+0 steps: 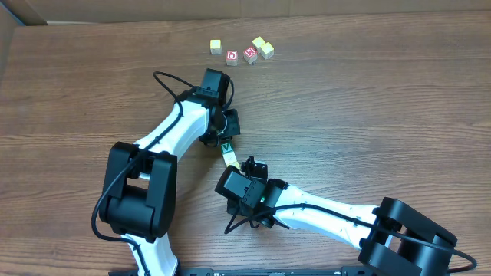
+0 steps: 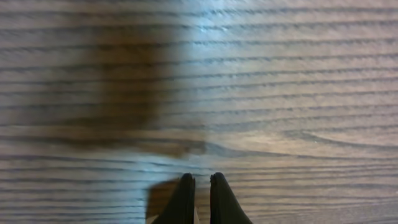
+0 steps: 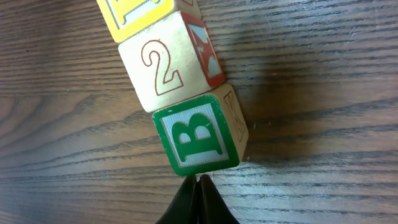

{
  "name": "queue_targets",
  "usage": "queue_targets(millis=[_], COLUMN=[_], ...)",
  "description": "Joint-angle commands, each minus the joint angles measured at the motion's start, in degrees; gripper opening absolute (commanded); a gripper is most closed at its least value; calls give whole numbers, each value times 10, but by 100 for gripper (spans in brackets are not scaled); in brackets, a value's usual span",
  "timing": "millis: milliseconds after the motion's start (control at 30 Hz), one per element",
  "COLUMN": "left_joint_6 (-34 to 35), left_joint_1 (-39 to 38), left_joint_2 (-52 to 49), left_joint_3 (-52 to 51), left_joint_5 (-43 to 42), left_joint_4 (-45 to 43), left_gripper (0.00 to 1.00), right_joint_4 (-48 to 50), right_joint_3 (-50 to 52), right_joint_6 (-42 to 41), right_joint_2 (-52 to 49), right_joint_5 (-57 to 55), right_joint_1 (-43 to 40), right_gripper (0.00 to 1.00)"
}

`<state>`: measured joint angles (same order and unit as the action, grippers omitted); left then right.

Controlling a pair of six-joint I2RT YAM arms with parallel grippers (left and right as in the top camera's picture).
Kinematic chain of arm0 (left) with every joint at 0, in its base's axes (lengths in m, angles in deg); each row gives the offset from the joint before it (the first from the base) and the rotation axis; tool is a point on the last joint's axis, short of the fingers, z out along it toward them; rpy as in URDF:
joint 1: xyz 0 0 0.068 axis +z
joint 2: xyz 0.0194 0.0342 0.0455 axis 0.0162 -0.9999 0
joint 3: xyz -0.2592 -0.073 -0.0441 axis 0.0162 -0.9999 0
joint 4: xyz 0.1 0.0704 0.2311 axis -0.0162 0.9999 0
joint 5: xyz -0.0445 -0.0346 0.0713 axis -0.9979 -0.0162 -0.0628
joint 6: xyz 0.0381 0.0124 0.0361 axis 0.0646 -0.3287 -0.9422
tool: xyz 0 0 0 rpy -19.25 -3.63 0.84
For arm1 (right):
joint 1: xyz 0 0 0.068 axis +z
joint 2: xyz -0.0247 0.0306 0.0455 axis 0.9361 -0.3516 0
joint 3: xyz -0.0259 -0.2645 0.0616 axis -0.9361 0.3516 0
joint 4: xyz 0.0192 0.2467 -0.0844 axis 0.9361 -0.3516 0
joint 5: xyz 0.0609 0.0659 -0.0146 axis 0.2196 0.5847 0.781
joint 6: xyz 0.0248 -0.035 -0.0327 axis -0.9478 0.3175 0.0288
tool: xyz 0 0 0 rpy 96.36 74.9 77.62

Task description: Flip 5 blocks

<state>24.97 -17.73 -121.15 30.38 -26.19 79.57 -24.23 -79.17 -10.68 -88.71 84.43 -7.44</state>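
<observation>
Three blocks lie in a tight row in the right wrist view: a green-framed B block (image 3: 199, 140) nearest, a cream block with a 2 (image 3: 163, 70) behind it, and a yellow block (image 3: 138, 14) at the top edge. My right gripper (image 3: 199, 180) is shut, its tips against the B block's near edge. From overhead the row (image 1: 229, 152) lies between the two grippers, with the right gripper (image 1: 240, 165) at its lower end and the left gripper (image 1: 221, 138) at its upper end. The left gripper (image 2: 199, 180) is shut over bare wood, holding nothing.
At the table's far side sits a loose group: a cream block (image 1: 215, 47), two red-faced cubes (image 1: 232, 57) (image 1: 250, 54) and two pale yellow blocks (image 1: 263, 46). Both arms (image 1: 176, 126) (image 1: 322, 215) cross the middle of the wooden table (image 1: 368, 115).
</observation>
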Motion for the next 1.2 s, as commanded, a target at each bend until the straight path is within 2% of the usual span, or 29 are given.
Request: queue_targets(millis=[0,367,567,867,1167], left_joint_6=[-2,9,33,33,42], left_joint_1=[-3,-3,-2,-9,-9], left_joint_2=[-7,-7,-7,-7,-7], left_joint_3=[6,6,6,6,6], left_joint_5=[-6,-5,50,40,-8], left_joint_4=[2,6,23,35,27], left_gripper=[4,4,4,4,4], right_joint_4=[4,7,2,-2,-1], right_joint_3=[2,2,2,2,2], right_joint_6=[-2,-3,-3,-3,-12], right_joint_2=[-3,-3,-3,-3,-5], right_joint_5=[-1,-10,-9,-9,-16], right_joint_1=[3,3,3,3,3], right_gripper=[4,4,4,4,4])
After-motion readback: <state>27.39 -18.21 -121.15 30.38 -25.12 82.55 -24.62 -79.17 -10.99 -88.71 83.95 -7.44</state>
